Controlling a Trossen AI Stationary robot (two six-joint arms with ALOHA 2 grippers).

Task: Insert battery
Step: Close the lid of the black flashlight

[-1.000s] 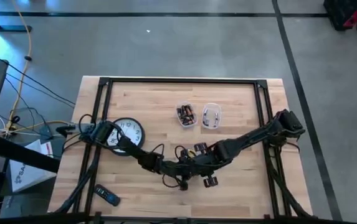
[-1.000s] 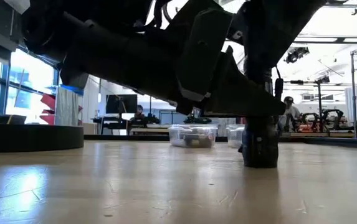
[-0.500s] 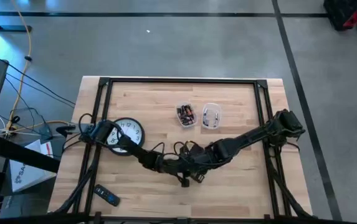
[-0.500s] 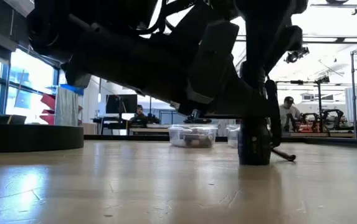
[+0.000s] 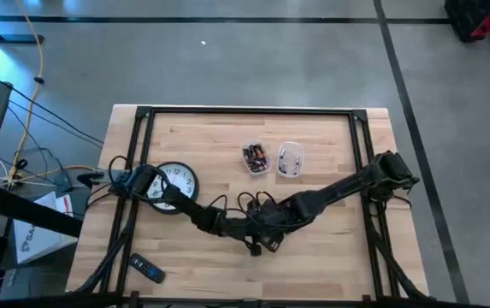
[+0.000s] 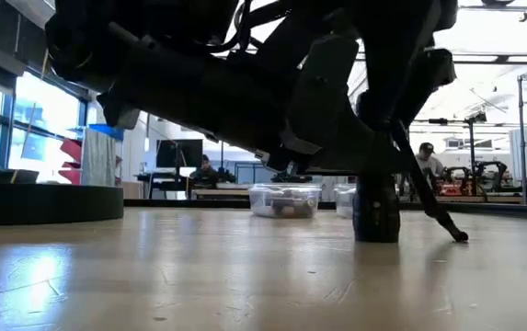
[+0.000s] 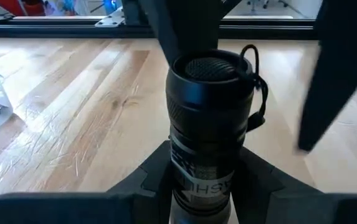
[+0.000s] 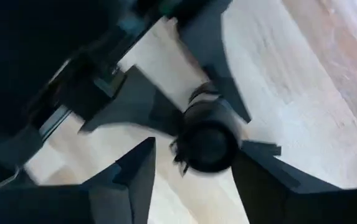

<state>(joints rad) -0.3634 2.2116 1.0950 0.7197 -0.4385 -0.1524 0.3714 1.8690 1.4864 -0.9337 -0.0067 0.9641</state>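
Torch (image 7: 209, 124) stands upright on the wooden table (image 5: 330, 137), about 6 o'clock from the table's centre in the overhead view. It is a black cylinder with its rounded end up and a thin cord loop at its side.

Left gripper (image 7: 202, 182) is clamped on the lower body of the torch and holds it vertical. Right gripper (image 8: 197, 158) hovers directly above, its fingers (image 8: 128, 180) spread wide to either side of the top end and not touching it. No battery shows in either gripper.

Two clear tubs sit side by side at 12 o'clock, well apart from the torch. The left tub (image 5: 256, 158) holds batteries; what lies in the right tub (image 5: 290, 160) is too small to tell. A wall clock (image 5: 174, 182) lies flat at 9 o'clock and a remote (image 5: 148, 269) at 7 o'clock.

The torch looks rigid, fairly heavy for its size and knurled on its sides, but it could still slip or twist in a loose hold. The low grip on the barrel seems best, since it leaves the top free.

A pale label on the barrel carries dark lettering; "ASH" can be made out. The clock's numerals are too small to read.
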